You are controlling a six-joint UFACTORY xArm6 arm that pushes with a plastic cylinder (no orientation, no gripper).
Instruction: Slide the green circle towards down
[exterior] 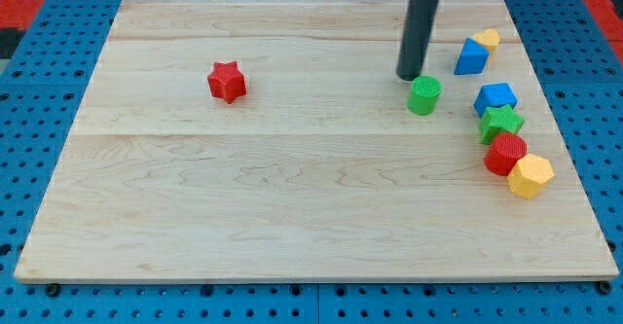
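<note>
On the bench [292, 217], a red star [227, 81] sits alone toward the view's left. Right of centre, my tip [408, 77] rests just above and slightly left of the green circle [423, 95] — close beside it, possibly touching. The end effector is a plain rod, so it grips nothing. Further right, a blue block [471, 57] touches a small yellow block [487, 39]. Below them runs a tight chain — blue block [495, 97], green star [501, 123], red cylinder [506, 154], yellow hexagon [531, 176].
</note>
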